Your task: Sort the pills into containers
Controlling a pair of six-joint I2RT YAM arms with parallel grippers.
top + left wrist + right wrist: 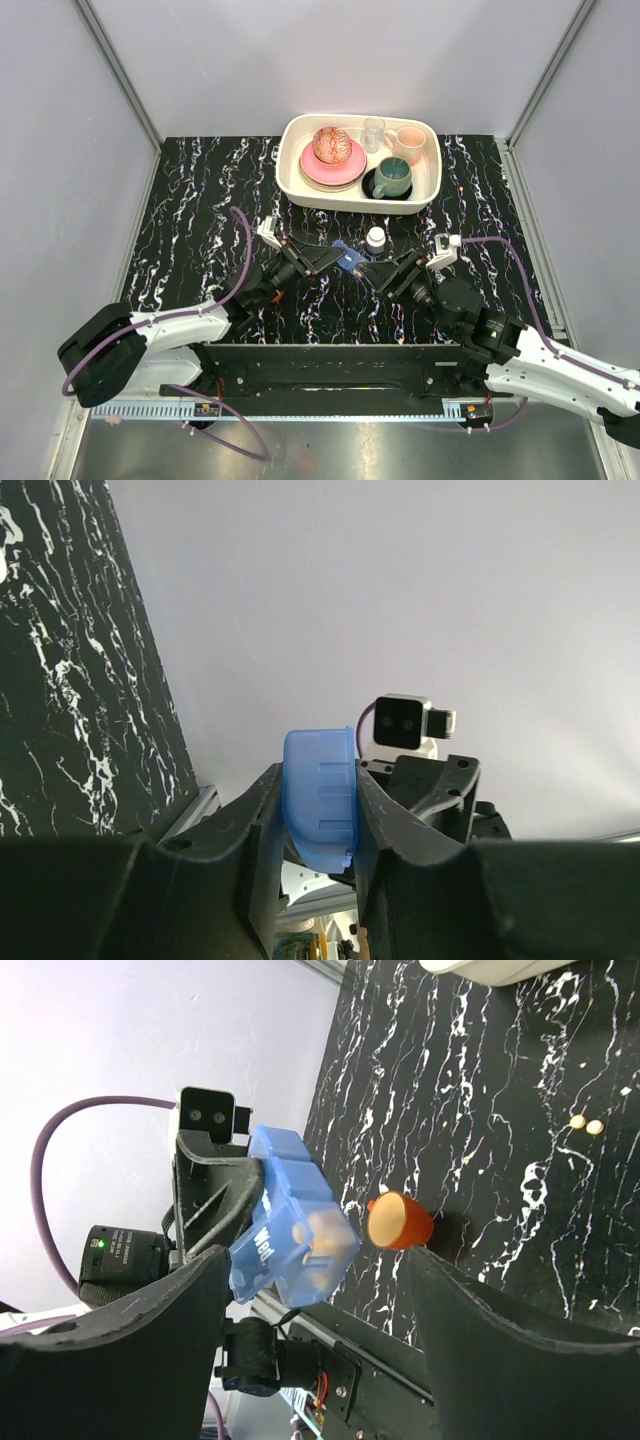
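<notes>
Right wrist view shows the left gripper (318, 800) pinching the blue pill box (290, 1220) above the table (500, 1110), the right gripper (315, 1260) spread wide facing it, and the orange cup (400, 1222) at the box's 3 o'clock.

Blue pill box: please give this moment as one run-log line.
left pincer: shut on blue pill box | right pincer: open, facing it | orange cup: on table

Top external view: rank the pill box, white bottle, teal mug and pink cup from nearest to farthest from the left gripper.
1. Pill box: clamped in the left gripper itself, mid-table.
2. White bottle: just beyond, to the right, short of the tray.
3. Teal mug: tray's near right part.
4. Pink cup: tray's far right corner.
</notes>
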